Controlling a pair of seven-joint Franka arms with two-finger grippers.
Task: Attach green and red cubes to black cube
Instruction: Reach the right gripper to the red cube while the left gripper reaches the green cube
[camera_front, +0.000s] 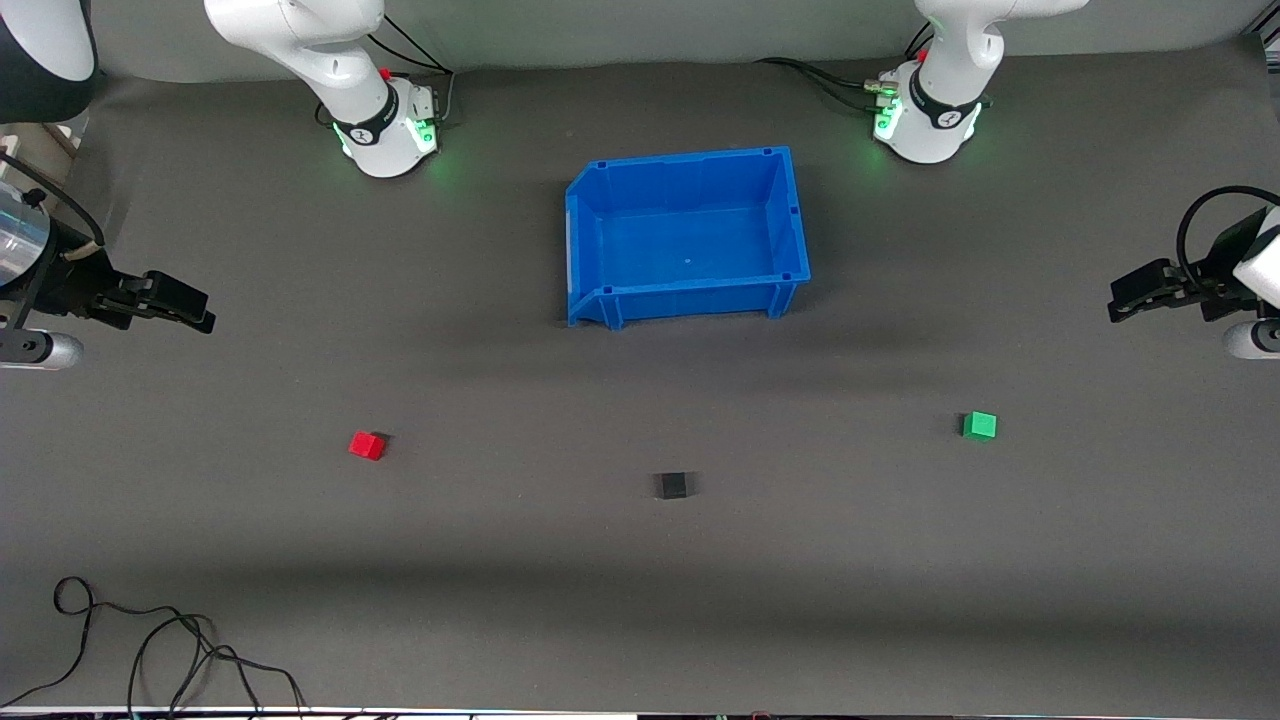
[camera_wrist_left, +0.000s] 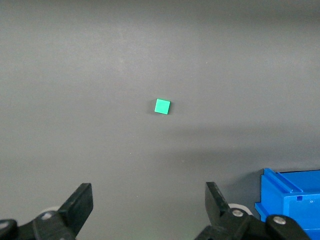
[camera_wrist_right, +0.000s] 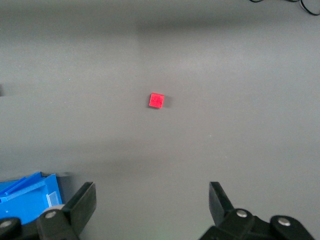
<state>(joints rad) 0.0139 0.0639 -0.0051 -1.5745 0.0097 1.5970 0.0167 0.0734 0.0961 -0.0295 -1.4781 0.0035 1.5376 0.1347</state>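
The black cube (camera_front: 672, 486) lies on the grey mat, nearer the front camera than the blue bin. The red cube (camera_front: 367, 445) lies toward the right arm's end of the table and shows in the right wrist view (camera_wrist_right: 156, 100). The green cube (camera_front: 980, 425) lies toward the left arm's end and shows in the left wrist view (camera_wrist_left: 162, 106). My right gripper (camera_front: 200, 312) hangs open and empty above the mat at its end of the table (camera_wrist_right: 150, 200). My left gripper (camera_front: 1118, 303) hangs open and empty above the mat at its own end (camera_wrist_left: 149, 200). All three cubes lie apart.
An empty blue bin (camera_front: 590, 215) stands mid-table between the arm bases; its corner shows in both wrist views (camera_wrist_left: 290, 200) (camera_wrist_right: 30, 187). Loose black cables (camera_front: 150, 640) lie at the mat's near edge toward the right arm's end.
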